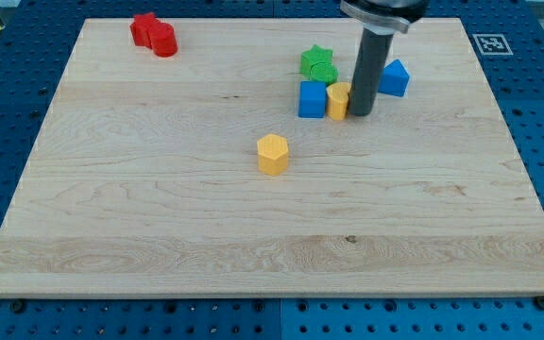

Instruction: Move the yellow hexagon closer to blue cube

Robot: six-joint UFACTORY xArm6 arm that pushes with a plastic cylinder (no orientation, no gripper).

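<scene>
Wooden board [159, 208] on a blue pegboard bench [17, 321]. My tip [361, 114] is down on the board in the upper right area, pressed against the right side of a small yellow block [337, 100]; that block's shape is partly hidden by the rod, so I cannot tell it. No jaws on this tool: it is a plain dark rod, holding nothing, only touching that yellow block.

Blue cube [312, 98] sits just left of the small yellow block, touching or nearly so. Green star-shaped block [317, 64] directly above the cube, close to it. A second blue block [395, 77], with a peaked top, lies just right of the rod, toward the view's top.

Yellow hexagon [273, 154] stands alone near the board's middle, below and left of the blue cube, apart from it. It is well to the lower left of my tip, not touched.

Red blocks [153, 34], clustered together, near the top left corner, far from everything else.
</scene>
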